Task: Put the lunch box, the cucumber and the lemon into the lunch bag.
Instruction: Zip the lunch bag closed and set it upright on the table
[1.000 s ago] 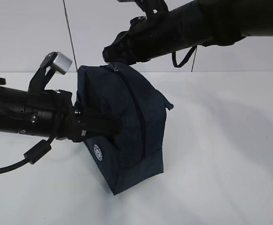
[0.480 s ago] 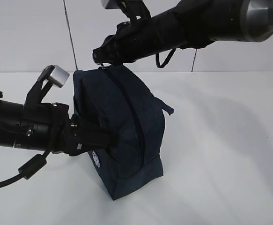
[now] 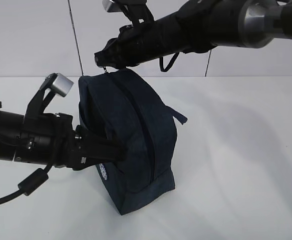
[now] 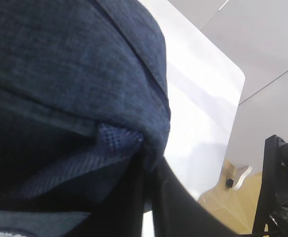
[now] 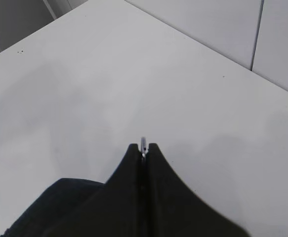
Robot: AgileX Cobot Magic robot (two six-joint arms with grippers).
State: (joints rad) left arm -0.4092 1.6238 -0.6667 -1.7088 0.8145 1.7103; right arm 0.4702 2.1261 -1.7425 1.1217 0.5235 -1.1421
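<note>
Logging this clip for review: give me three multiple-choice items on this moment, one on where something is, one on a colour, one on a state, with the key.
1. Where is the right hand?
A. At the lunch bag's top left corner
B. Flat on the table
C. Under the bag

2. What colour is the lunch bag?
A. Red
B. Dark navy
C. Yellow

3. How does the zipper stand?
A. Wide open, lining showing
C. Torn off
B. Closed along the side in view

Key:
1 A, the exterior view shows that hand at the bag's top corner, shut on a small silver pull.
2 B, navy fabric in both the exterior and left wrist views.
3 B, no gap or lining shows.
</note>
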